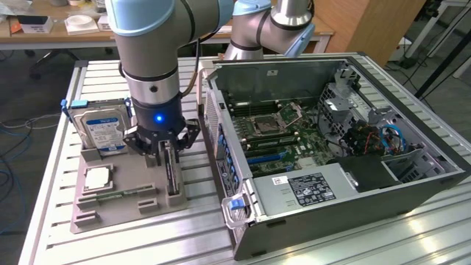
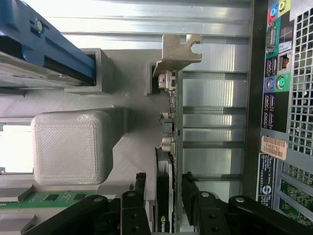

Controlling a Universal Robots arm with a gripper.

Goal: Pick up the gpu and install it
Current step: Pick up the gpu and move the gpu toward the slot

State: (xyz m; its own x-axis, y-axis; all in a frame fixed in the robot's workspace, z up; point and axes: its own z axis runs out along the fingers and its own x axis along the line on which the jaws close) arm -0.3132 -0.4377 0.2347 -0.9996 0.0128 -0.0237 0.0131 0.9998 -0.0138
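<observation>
Closest to my wrist camera are my own fingers (image 2: pixel 140 196), black and spread, one on each side of the gpu (image 2: pixel 165 166). My gripper (image 2: pixel 164 188) straddles the card with the jaws released: a thin gap shows on either side, so nothing is clamped yet. The gpu stands on its long edge in a slot of the grey holder (image 2: pixel 132 147), with its silver bracket (image 2: pixel 178 49) at the end nearest me.

In the exterior view the gripper (image 1: pixel 165 150) hangs over the holder (image 1: pixel 110 215) at centre left of the frame, and the gpu (image 1: pixel 174 179) runs toward the lower edge. Just left of it lie the memory stick (image 1: pixel 121 193) and a processor (image 1: pixel 98 178), with the hard drive (image 1: pixel 103 130) upright farther up the frame. The open computer case (image 1: pixel 449 160) fills the exterior view's right, its wall just beside the holder.

I judge the grip to be the risky part. If I close off-centre, one finger meets the card first and tips it in its slot. A skewed lift could jam the bracket against the holder's post. Pads landing on raised parts instead of flat board could slip. The case wall is near enough to clip.
</observation>
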